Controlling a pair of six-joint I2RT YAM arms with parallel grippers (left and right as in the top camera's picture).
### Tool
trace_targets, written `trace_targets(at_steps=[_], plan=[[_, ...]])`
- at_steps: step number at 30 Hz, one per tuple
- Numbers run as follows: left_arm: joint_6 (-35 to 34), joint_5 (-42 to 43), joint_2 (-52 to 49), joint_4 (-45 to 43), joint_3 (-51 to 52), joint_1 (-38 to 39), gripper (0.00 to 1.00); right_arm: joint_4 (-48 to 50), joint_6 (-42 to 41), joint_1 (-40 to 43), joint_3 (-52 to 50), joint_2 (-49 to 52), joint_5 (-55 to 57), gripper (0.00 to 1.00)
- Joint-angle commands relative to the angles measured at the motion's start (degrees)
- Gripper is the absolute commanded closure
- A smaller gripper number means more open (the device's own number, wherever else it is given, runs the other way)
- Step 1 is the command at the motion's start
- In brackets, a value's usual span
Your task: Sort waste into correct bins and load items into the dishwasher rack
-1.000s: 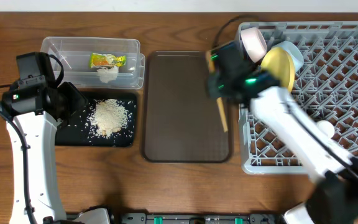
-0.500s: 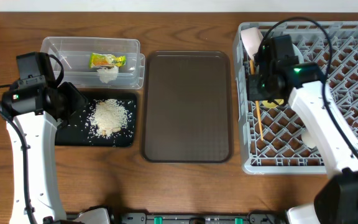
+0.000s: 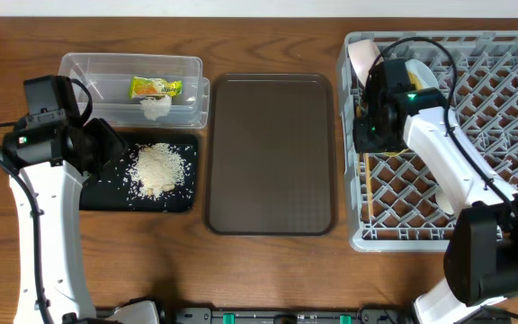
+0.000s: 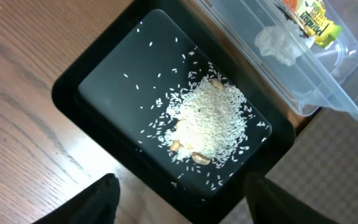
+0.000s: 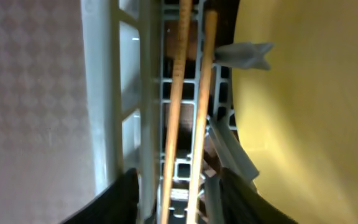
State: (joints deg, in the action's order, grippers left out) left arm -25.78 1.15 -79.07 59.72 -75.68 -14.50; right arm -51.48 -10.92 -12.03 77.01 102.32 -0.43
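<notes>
Two wooden chopsticks lie in the dishwasher rack at its left wall, beside the yellow plate; the right claw straddles them, released. Best to rise straight, without snagging them.

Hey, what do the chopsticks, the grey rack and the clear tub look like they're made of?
Chopsticks: likely wood or bamboo, matte tan with faint grain.
Rack: moulded plastic by the look, matte grey lattice.
Tub: clear plastic, glossy, see-through walls.
</notes>
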Motion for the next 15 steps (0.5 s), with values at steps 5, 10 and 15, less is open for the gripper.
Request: trace_targets(at_steps=[5, 10, 15], plan=[[2.69, -0.09, 0.09, -1.92, -0.39, 5.20, 0.26, 1.36, 0.33, -0.37, 0.13, -0.59, -3.76, 0.38], [7.21, -0.13, 0.09, -3.76, -0.39, 11.85, 0.23, 3.13, 1.57, -0.39, 0.13, -2.12, -4.81, 0.38], [8.39, -0.31, 0.09, -3.72, -0.39, 15.19, 0.22, 5.03, 1.81, -0.35, 0.13, -6.40, -4.96, 0.43]])
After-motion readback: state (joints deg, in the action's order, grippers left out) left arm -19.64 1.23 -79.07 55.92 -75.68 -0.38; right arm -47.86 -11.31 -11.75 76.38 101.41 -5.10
